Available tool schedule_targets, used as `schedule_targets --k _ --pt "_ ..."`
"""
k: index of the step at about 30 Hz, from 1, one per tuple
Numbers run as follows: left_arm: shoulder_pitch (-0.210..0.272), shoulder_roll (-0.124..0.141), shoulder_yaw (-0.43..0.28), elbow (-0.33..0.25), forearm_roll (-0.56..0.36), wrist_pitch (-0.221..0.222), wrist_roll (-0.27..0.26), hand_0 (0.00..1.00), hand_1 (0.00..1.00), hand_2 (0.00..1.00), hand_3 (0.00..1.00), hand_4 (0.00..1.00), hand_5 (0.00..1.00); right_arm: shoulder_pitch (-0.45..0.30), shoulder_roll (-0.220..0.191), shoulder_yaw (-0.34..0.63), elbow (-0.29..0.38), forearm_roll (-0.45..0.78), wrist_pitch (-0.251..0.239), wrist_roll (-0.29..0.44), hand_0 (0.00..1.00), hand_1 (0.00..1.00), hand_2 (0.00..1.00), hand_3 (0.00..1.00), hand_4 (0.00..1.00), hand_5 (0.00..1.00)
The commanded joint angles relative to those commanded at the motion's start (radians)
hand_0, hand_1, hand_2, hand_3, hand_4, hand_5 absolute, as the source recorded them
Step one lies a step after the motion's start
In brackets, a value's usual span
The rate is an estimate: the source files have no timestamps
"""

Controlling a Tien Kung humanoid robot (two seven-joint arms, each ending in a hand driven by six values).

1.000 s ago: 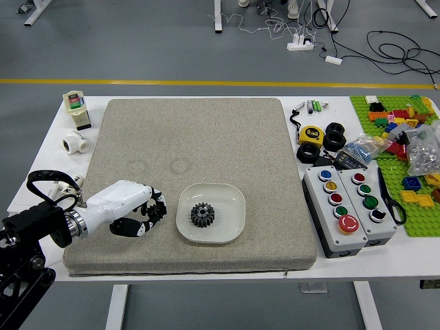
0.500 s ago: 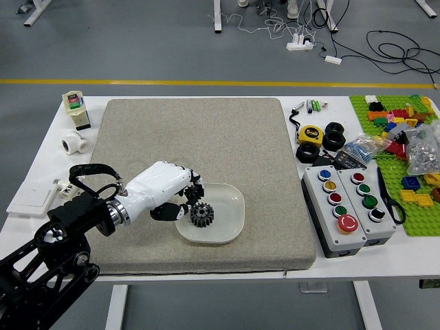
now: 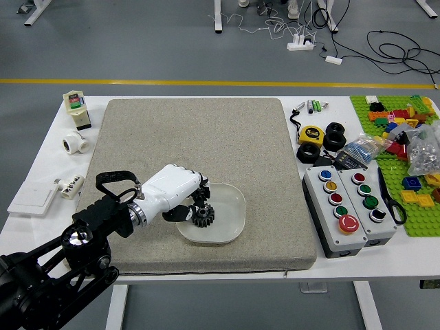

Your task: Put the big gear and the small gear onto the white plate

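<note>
The white-and-black left robot hand (image 3: 173, 195), whether open, closed or gripping I cannot tell, reaches over the left rim of the rounded white plate (image 3: 230, 223), close against a dark toothed gear (image 3: 203, 217) within it, all above the grey-beige fabric mat (image 3: 192, 141) on the white table (image 3: 371, 267).

The black left arm (image 3: 60, 273) is built with open struts and a shiny rounded joint (image 3: 78, 236). A black cable (image 3: 113, 177) is looped near a silver wrist ring (image 3: 139, 214); the robot hand (image 3: 170, 191) is white-backed, with black parts.
</note>
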Motion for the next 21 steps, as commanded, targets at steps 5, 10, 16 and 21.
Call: schedule_targets --k 5,10,16,21 --pt "0.007 0.017 0.01 -0.032 0.0 -0.049 -0.001 0.376 0.514 0.612 0.644 0.467 0.002 0.003 -0.001 0.003 0.0 0.002 0.0 0.001 0.597 0.606 0.693 0.558 0.751 0.678" --pt "0.017 0.03 0.02 -0.049 0.0 -0.073 -0.002 0.395 0.55 0.659 0.666 0.574 0.002 0.004 -0.001 0.007 0.0 -0.001 0.0 0.0 0.597 0.606 0.693 0.558 0.751 0.678" --pt "0.019 0.028 0.02 -0.046 0.0 -0.082 -0.001 0.414 0.606 0.738 0.701 0.686 0.002 0.005 -0.002 0.011 0.0 -0.008 0.001 -0.001 0.597 0.606 0.693 0.558 0.751 0.678" --pt "0.019 0.029 0.018 -0.06 0.0 -0.083 -0.001 0.455 0.679 0.805 0.814 0.801 0.007 0.007 -0.002 0.011 0.0 -0.004 0.0 0.0 0.597 0.606 0.693 0.558 0.751 0.677"
